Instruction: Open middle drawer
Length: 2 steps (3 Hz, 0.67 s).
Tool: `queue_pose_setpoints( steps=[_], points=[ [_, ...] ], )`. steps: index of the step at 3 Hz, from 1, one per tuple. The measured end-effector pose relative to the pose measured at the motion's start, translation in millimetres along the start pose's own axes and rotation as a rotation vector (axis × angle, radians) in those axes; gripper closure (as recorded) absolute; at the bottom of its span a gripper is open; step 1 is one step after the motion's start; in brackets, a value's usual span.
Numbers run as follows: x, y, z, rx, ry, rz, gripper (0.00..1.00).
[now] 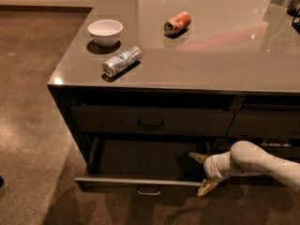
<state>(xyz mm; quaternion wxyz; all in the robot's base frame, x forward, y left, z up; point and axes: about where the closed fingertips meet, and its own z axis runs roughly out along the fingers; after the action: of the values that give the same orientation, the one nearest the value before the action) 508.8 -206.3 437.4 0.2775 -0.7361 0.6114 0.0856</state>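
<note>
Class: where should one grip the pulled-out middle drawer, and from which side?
Probably the bar handle centred on the front of the middle drawer, approached from straight ahead, since it protrudes from the flat front. The gripper sits open at the drawer's right end.
</note>
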Motion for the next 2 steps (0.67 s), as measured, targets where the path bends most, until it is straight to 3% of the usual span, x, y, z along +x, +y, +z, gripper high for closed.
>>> queue_pose_setpoints(
  steps=[1,2],
  points=[
    [1.5,0.1,2.4,-0.001,0.001,0.003,0.0],
    [1.5,0.0,2.6,-0.002,0.001,0.003,0.0]
  ],
)
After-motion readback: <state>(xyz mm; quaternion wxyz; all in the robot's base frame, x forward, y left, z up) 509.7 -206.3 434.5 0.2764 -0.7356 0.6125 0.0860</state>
